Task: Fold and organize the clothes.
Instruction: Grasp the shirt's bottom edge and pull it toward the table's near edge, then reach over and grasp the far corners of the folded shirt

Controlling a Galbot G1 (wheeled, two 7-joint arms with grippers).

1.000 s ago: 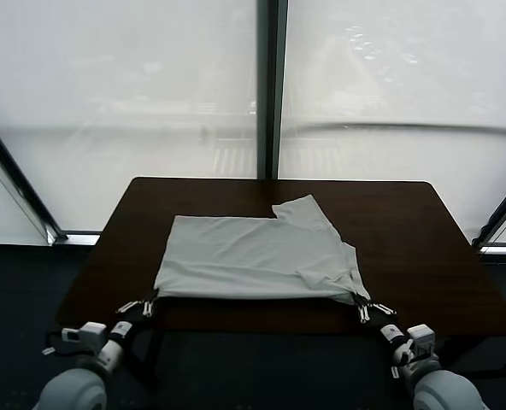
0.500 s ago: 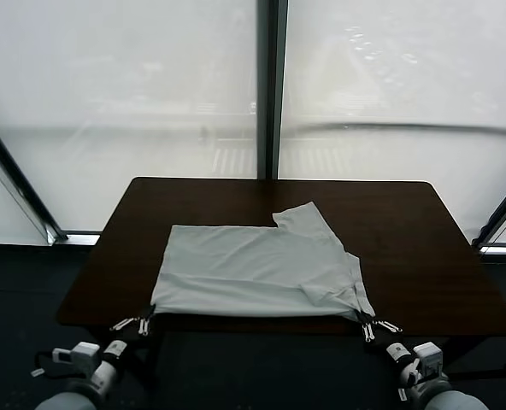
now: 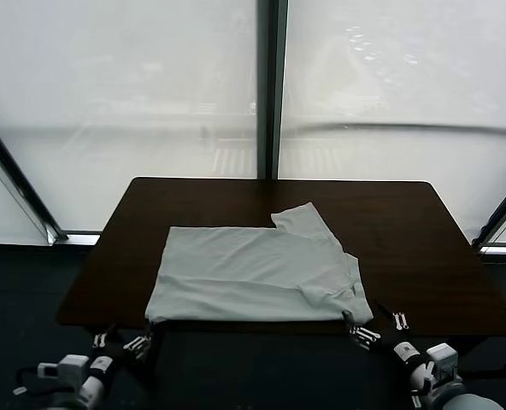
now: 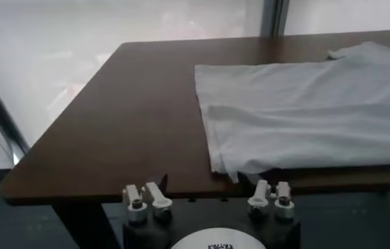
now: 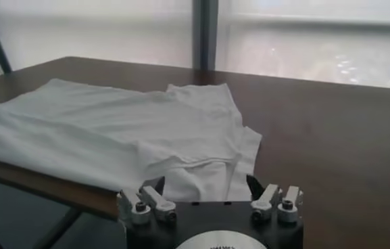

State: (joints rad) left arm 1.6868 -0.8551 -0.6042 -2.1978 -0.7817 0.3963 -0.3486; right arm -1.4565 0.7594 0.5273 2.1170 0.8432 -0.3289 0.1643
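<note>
White T-shirt [image 3: 257,273]: folded roughly in half, plain side up, lying flat on the near half of the dark brown worktop [image 3: 407,231]; near hem flush with the near edge; one sleeve jutting toward 1 o'clock, a second rumpled at the 4 o'clock corner.

Left hand [image 3: 116,344]: below the near edge at 7 o'clock of the shirt, fingers spread wide, gripping nothing, just clear of the near-left corner of the cloth.

Right hand [image 3: 379,328]: below the near edge at 5 o'clock of the shirt, fingers spread wide, gripping nothing, just beside the rumpled sleeve, apart from it.

Worktop: rectangular, dark wood, bare around the shirt on the far, left and right sides.

Room: frosted window panes behind at 12 o'clock, split by a dark vertical mullion [image 3: 270,85]; dark floor beneath.

Left wrist view: shirt's side edge [image 4: 208,128] slightly curled, near-left corner drooping over the worktop edge, just above the spread fingertips [image 4: 144,196].

Right wrist view: creases and layered sleeve [image 5: 211,159] resting on the worktop surface beyond the open hand [image 5: 208,199].
</note>
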